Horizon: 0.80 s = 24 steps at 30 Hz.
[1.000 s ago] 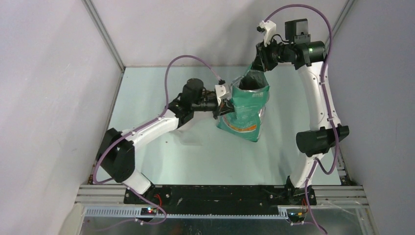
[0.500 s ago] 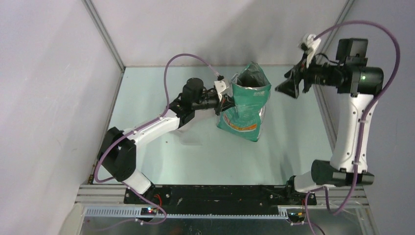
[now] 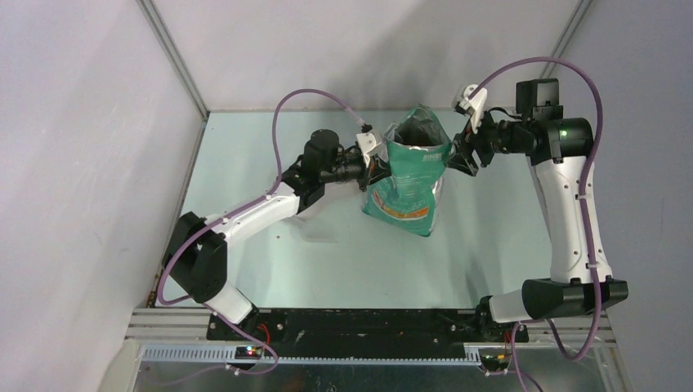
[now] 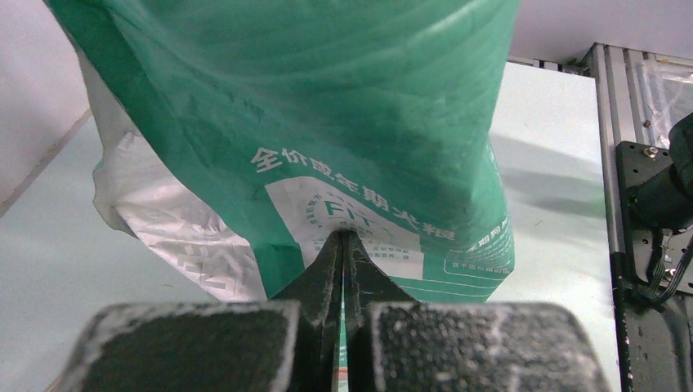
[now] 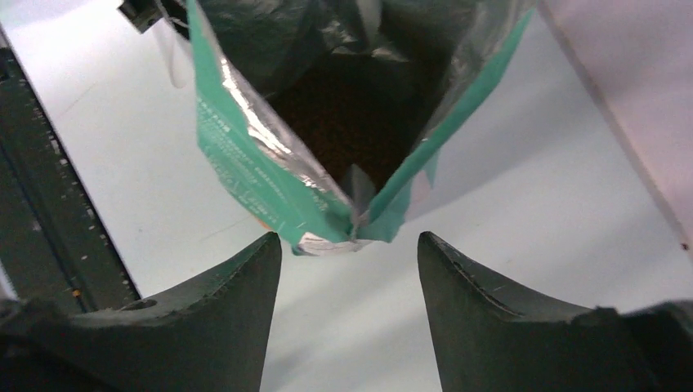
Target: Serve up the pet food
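Observation:
A teal-green and white printed bag (image 3: 413, 175) stands open-topped mid-table. Dark brown pet food (image 5: 347, 122) shows deep inside its mouth in the right wrist view. My left gripper (image 3: 377, 167) is shut on the bag's left edge; in the left wrist view the closed fingertips (image 4: 342, 241) pinch the bag's wall (image 4: 327, 122). My right gripper (image 3: 459, 155) is open and empty at the bag's upper right corner. In the right wrist view its gripper (image 5: 350, 241) has the bag's corner seam (image 5: 355, 224) just between and ahead of the tips. A pale, clear bowl-like thing stands under my left arm; no scoop is in view.
Pale green tabletop (image 3: 327, 261) with grey walls on three sides. A black rail with the arm bases (image 3: 368, 322) runs along the near edge. The aluminium frame post (image 3: 176, 61) stands at the back left.
My right arm swung from above the bag out to the right, then came back left and lower to the bag's upper right corner. The left gripper and bag stayed put.

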Available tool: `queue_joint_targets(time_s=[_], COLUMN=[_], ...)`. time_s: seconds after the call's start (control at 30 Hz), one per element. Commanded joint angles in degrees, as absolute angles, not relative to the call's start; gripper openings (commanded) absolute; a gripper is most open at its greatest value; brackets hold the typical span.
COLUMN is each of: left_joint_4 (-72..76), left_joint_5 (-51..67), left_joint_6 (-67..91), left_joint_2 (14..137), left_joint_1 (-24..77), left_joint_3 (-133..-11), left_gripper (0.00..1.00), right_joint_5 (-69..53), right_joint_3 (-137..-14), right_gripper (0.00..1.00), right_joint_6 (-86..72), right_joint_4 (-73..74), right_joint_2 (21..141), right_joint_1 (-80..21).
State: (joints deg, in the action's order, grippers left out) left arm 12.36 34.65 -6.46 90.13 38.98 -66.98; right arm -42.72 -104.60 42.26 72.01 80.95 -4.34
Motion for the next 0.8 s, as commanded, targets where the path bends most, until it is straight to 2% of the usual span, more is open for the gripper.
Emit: queue_joint_targets(time_s=[0.0, 0.17, 0.23, 0.3, 0.33, 0.37, 0.4, 0.43, 0.5, 0.57, 0.77], left_joint_4=[13.37, 9.79, 7.50, 4.28, 2.80, -1.34, -3.22, -6.06, -6.94, -6.72, -10.15], left_joint_5=[33.89, 34.69, 35.84, 36.77, 37.02, 37.82, 38.25, 38.81, 39.58, 40.18, 44.16], left_joint_6=[-6.77, -7.39, -7.92, -8.49, -8.89, -9.06, -9.69, -9.81, -10.51, -14.23, -24.16], left_joint_2=[87.78, 87.65, 87.75, 87.63, 87.41, 86.83, 86.26, 84.69, 81.54, 78.83, 82.84], left_joint_1=[38.58, 37.97, 37.58, 36.90, 36.12, 35.59, 34.15, 32.24, 29.42, 28.08, 28.38], left_joint_3=[-68.34, -69.82, -71.42, -72.32, -73.47, -74.05, -74.98, -75.17, -74.40, -74.30, -81.60], left_gripper=[0.00, 0.00, 0.00, 0.03, 0.07, 0.11, 0.21, 0.26, 0.48, 0.62, 0.76], right_joint_5=[-39.77, -40.30, -41.05, -41.87, -41.98, -42.05, -42.07, -42.05, -41.86, -41.86, -41.26], right_joint_3=[-105.53, -105.58, -106.29, -107.22, -107.91, -108.18, -108.98, -110.24, -112.13, -112.48, -106.97], right_gripper=[0.63, 0.58, 0.53, 0.32, 0.09, 0.03, 0.00, 0.00, 0.00, 0.00, 0.00], right_joint_6=[40.41, 40.40, 40.70, 41.28, 41.54, 41.65, 42.36, 43.77, 45.81, 46.98, 47.64], right_joint_4=[64.97, 62.85, 63.25, 64.31, 64.72, 65.64, 67.17, 68.30, 71.98, 73.89, 70.02], right_joint_2=[81.35, 82.87, 83.86, 84.77, 85.18, 85.22, 85.33, 85.34, 85.25, 83.97, 80.75], right_joint_1=[-5.01, -6.26, -6.86, -7.22, -7.06, -6.82, -6.14, -5.71, -3.71, -2.32, -2.05])
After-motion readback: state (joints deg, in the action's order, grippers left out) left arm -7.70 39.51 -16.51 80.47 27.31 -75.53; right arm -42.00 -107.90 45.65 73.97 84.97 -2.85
